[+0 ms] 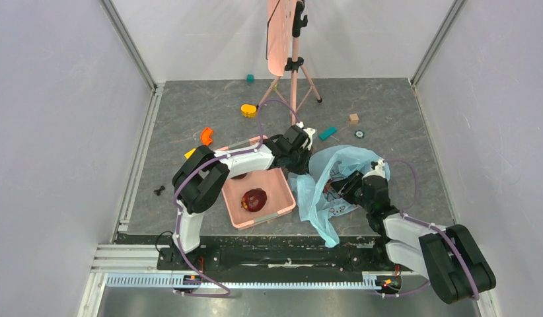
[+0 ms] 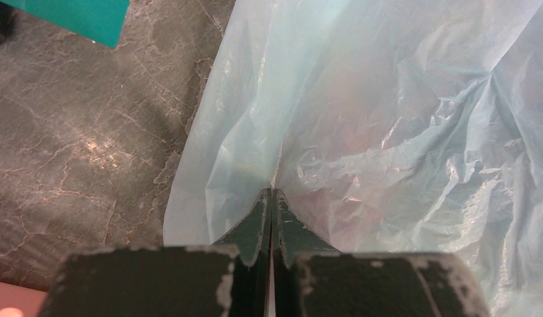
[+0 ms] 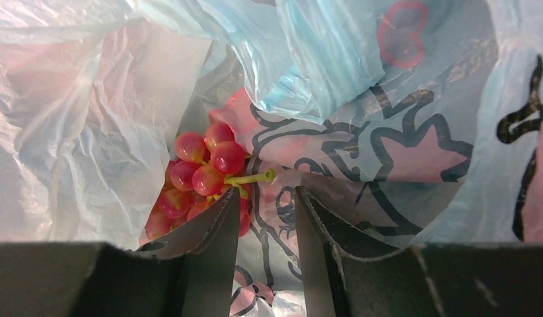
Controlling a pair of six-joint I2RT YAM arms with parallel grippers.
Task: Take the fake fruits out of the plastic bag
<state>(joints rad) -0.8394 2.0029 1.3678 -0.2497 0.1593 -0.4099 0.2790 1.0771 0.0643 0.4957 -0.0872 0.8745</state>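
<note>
The light-blue plastic bag [image 1: 335,173] lies crumpled right of the pink basket [image 1: 282,212]. My left gripper [image 2: 272,193] is shut on a fold of the bag's [image 2: 388,132] thin plastic at its left edge. My right gripper [image 3: 267,190] is open inside the bag [image 3: 401,152], over its printed panel. A bunch of red fake grapes [image 3: 203,175] with a green stem [image 3: 254,177] lies just ahead of the left finger [image 3: 216,231]; the stem's tip reaches over the gap. A dark-red fake fruit [image 1: 254,199] sits in the basket.
A pink board on a tripod [image 1: 292,63] stands at the back. Loose toy pieces lie on the grey floor: a yellow one [image 1: 248,110], an orange one [image 1: 206,135], a teal block [image 1: 327,133] and a wooden cube [image 1: 353,118]. White walls close in both sides.
</note>
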